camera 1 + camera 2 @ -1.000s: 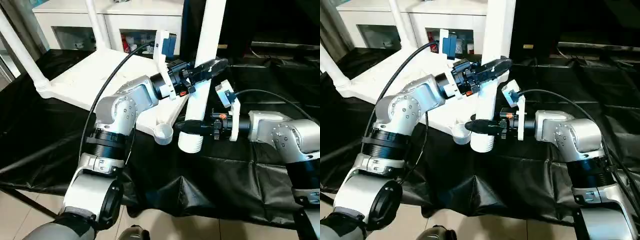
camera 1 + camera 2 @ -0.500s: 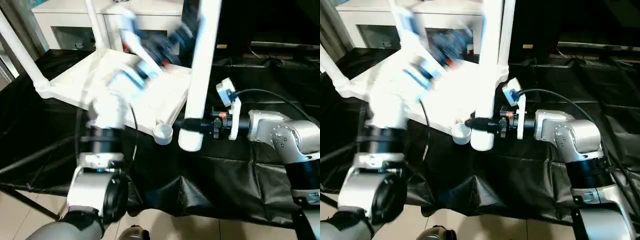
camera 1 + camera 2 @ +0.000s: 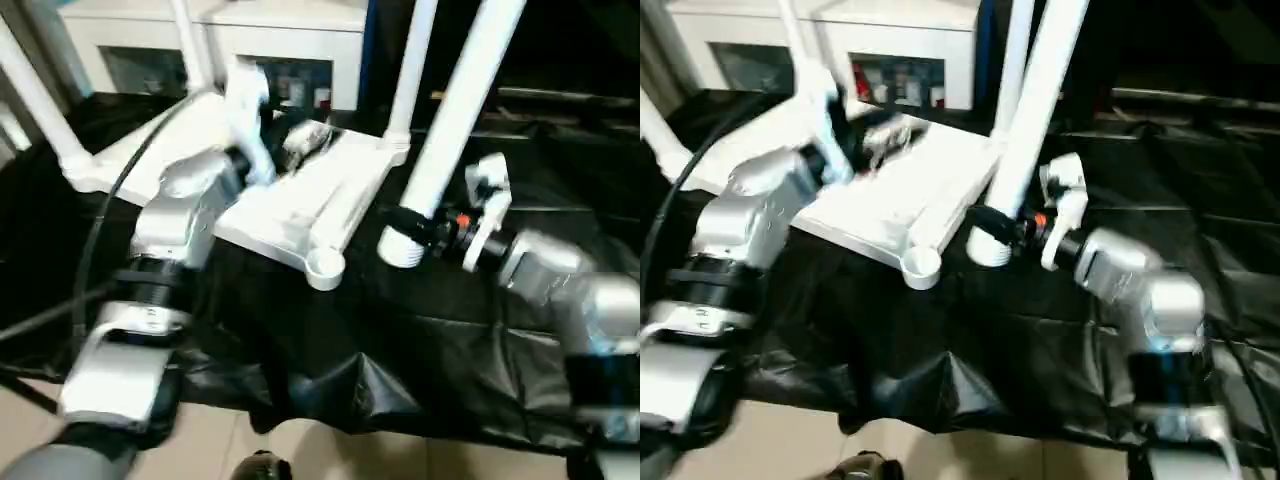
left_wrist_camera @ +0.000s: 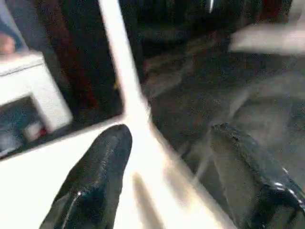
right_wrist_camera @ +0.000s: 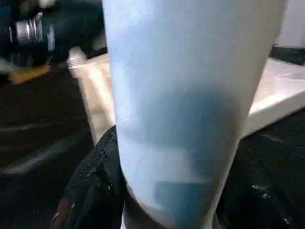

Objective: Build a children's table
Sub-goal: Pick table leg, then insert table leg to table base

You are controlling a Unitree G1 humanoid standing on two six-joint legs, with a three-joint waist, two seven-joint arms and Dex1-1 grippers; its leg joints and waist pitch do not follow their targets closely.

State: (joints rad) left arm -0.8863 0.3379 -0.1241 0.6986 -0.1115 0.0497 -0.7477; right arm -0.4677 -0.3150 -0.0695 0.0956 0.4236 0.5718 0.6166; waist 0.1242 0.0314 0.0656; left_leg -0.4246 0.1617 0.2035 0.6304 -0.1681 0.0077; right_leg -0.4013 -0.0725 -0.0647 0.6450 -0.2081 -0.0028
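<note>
A: How many legs are in?

B: Three stand in the tabletop [image 3: 300, 200]. The right gripper [image 3: 412, 226] pinches the fourth leg [image 3: 450, 120], three o'clock of the empty socket [image 3: 324, 266].

A: Left gripper [image 4: 167, 157]?

B: Fingers spread, empty, over the tabletop.

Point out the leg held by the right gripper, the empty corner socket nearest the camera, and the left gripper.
held leg [image 3: 455, 115], left eye view: middle of its tilted shaft.
empty corner socket [image 3: 324, 266], left eye view: its round open rim.
left gripper [image 4: 167, 157], left wrist view: gap between its open fingers.
</note>
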